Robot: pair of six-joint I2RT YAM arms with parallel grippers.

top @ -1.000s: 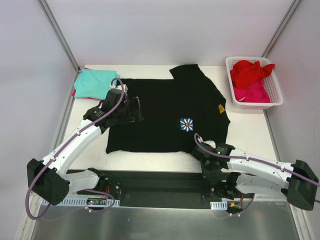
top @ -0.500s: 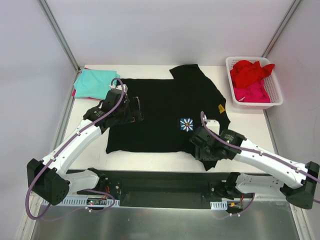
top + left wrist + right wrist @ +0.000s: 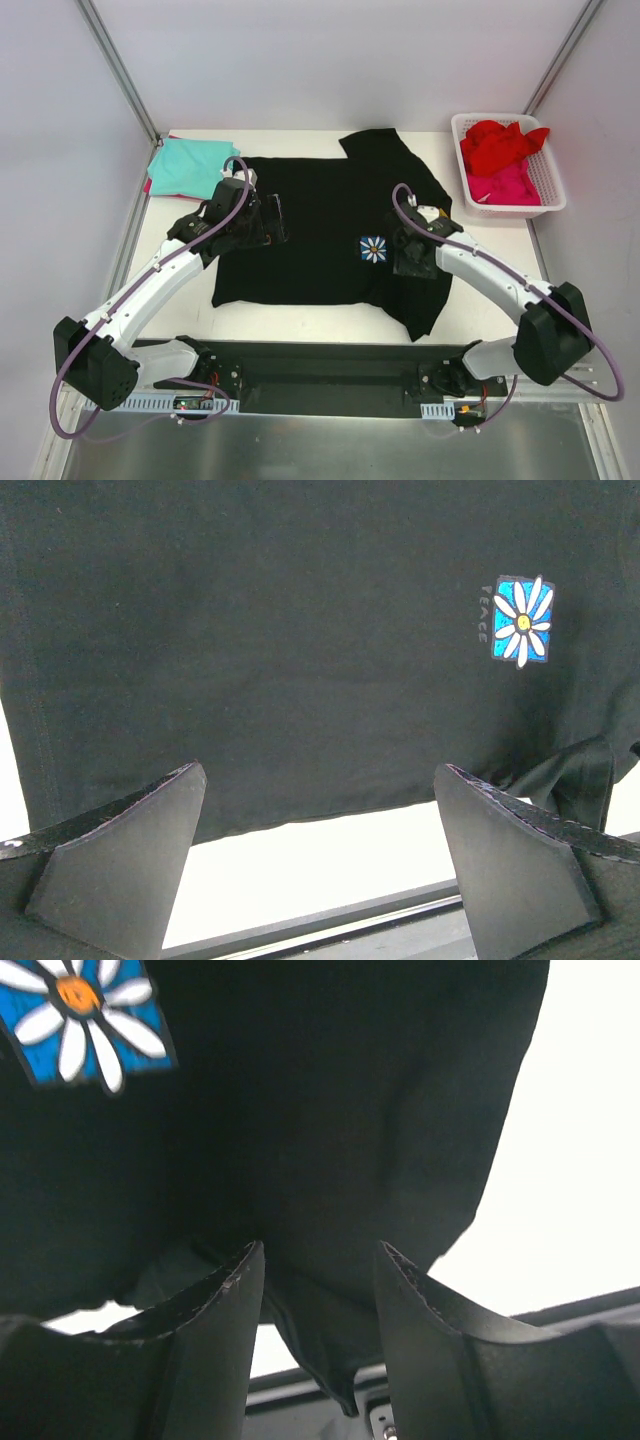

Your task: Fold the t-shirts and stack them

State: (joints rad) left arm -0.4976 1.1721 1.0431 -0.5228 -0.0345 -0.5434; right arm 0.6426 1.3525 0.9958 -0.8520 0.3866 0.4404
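Note:
The large black t-shirt (image 3: pixel 330 215) lies spread flat on the table, its flower print (image 3: pixel 374 249) at centre right. My left gripper (image 3: pixel 272 218) hovers wide open over the shirt's left part; in the left wrist view (image 3: pixel 320 770) nothing is between its fingers, and the shirt's hem (image 3: pixel 300 815) lies below. My right gripper (image 3: pixel 405 258) hangs over the shirt just right of the print. Its jaws (image 3: pixel 320 1248) stand apart, with loose black cloth (image 3: pixel 330 1110) and a sleeve end beneath, not pinched. A teal t-shirt (image 3: pixel 185 165) lies folded at the far left.
A white slotted basket (image 3: pixel 556 190) at the far right holds a red t-shirt (image 3: pixel 500 142) and a pink one (image 3: pixel 505 185). Bare white table (image 3: pixel 495 255) shows right of the black shirt. A black rail (image 3: pixel 320 362) runs along the near edge.
My right arm has swung from the shirt's near right sleeve up to beside the flower print, its jaws now closing above the cloth. The left arm has stayed still.

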